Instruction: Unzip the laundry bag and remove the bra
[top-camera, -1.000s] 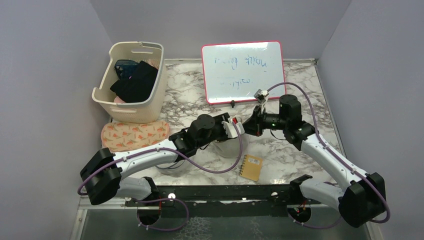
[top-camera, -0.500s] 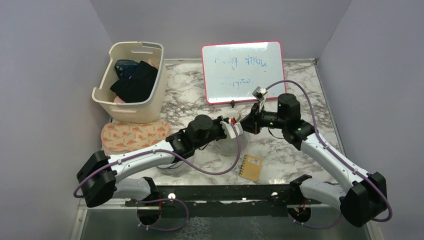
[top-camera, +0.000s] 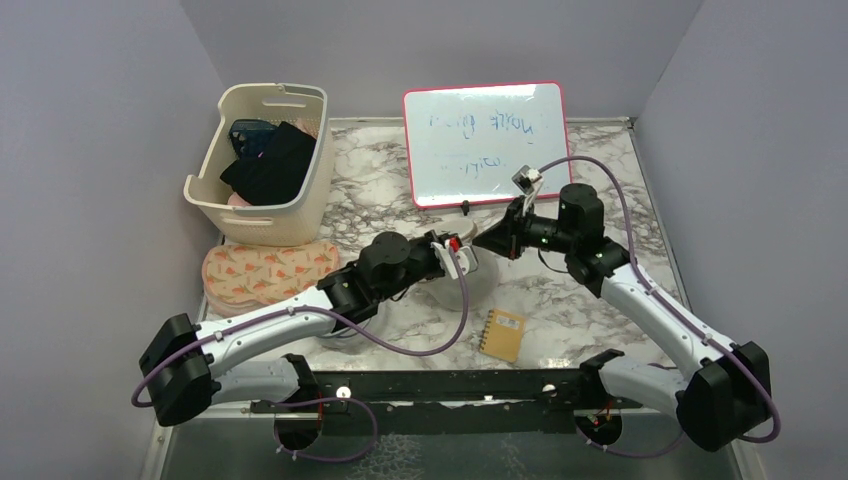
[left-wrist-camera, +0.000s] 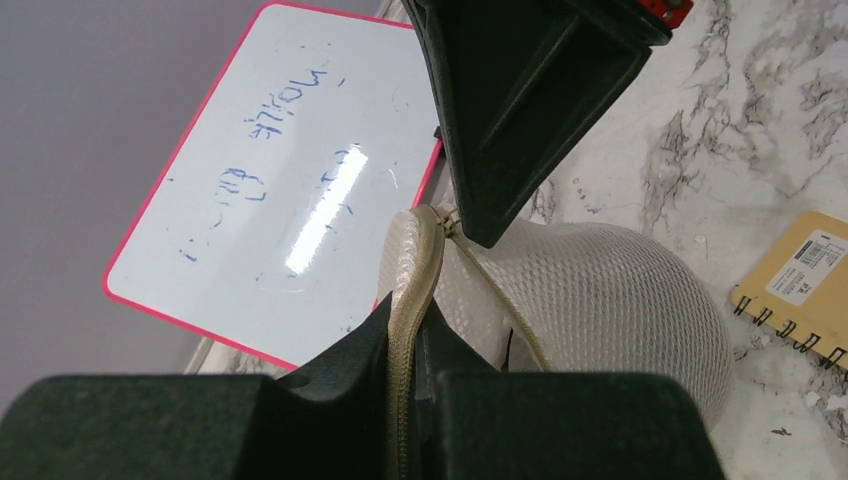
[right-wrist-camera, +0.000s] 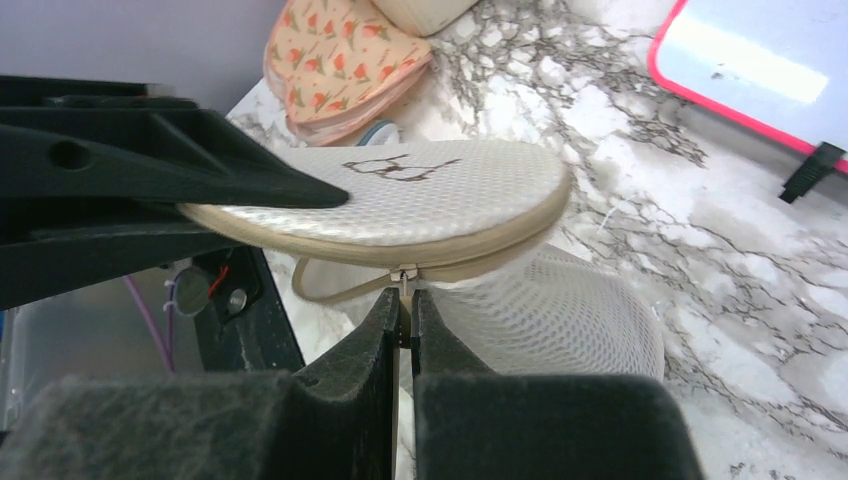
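White mesh and a tan zip band mark the laundry bag (top-camera: 474, 290), which stands near the middle of the marble counter (top-camera: 380, 200). It sits in front of the pink-rimmed whiteboard (top-camera: 487, 143) and just beyond the spiral notebook (top-camera: 502, 334). From above we see both arms meeting over it, one tool on each side of its top. In the left wrist view the left tool (left-wrist-camera: 407, 330) is pinched tight on the tan zipper band (left-wrist-camera: 415, 270) at the rim. The band runs straight up between its fingers, and the mesh body bulges out to the right, beyond the tips. In the right wrist view the right tool (right-wrist-camera: 403, 305) is closed narrow on the small metal zipper pull (right-wrist-camera: 404, 278), which hangs at the near edge of the bag's flat top (right-wrist-camera: 440, 200). That top is tilted up off the mesh body and shows its black bra icon (right-wrist-camera: 395, 168), and a loop of loose tan band sags beneath it where the zip is parted. One black finger of the left tool lies on the lid's left edge. The two tools are very close, almost tip to tip across the rim. Well off to the left stand a cream basket (top-camera: 300, 210) of dark clothes and a floral cushion (top-camera: 265, 272).
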